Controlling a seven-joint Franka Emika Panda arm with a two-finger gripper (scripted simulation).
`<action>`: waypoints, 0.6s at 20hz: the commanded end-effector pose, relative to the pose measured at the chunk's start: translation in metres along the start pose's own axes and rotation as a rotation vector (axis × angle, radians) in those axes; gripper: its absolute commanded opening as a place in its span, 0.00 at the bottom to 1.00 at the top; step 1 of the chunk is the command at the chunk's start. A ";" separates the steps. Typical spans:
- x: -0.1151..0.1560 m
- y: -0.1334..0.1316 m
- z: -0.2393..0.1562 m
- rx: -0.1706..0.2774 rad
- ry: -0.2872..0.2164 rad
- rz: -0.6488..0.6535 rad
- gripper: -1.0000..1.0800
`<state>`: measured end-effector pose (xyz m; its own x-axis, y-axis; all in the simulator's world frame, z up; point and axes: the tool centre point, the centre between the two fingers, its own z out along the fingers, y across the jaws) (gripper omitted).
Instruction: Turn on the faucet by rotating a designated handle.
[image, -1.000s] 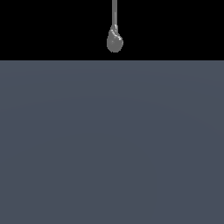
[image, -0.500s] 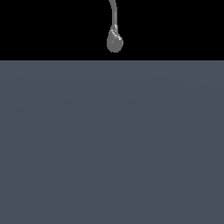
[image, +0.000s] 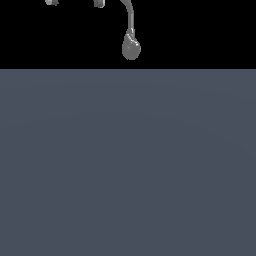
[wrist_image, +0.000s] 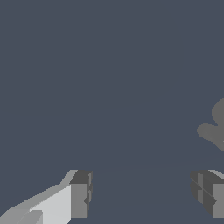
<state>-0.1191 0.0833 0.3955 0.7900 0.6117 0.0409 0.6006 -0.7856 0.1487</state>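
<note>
Change: compared with the pictures from a moment ago, two small grey tips are now seen at the upper edge of the exterior view – they were not there before. The upper part of the rod, which was straight one second ago, is now seen curved toward the exterior view's left.

Meaning for the task: it is judged that the arm has been brought down toward the faucet, and that the approach is not yet finished. No contact with the handle is shown, so the rotation is judged as not yet begun.

Faucet (image: 131, 47): a glossy grey teardrop bulb on a thin rod, placed high in the exterior view against the black background, above the far edge of the desk (image: 128, 165). In the wrist view only a grey rounded part of it (wrist_image: 214, 127) is seen, at the picture's edge.

Tool (wrist_image: 142, 194): the fingers (wrist_image: 80, 194) are spread wide apart, and only bare desk is seen in the gap between them. Nothing is held and nothing is touched. In the exterior view the fingertips (image: 99, 3) are found to the left of the rod, apart from it.

Next move: the tool should be shifted sideways – until the handle stands between the fingers.

Risk: the bulb is smooth and rounded, so slipping may be expected.
</note>
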 end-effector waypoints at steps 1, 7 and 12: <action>-0.025 0.030 0.053 0.019 -0.082 0.080 0.87; 0.028 0.069 0.056 -0.057 0.007 0.003 0.68; 0.064 0.017 0.070 0.012 0.055 -0.108 0.75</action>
<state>-0.0489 0.0201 0.3673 0.7996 0.5945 0.0844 0.5713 -0.7965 0.1979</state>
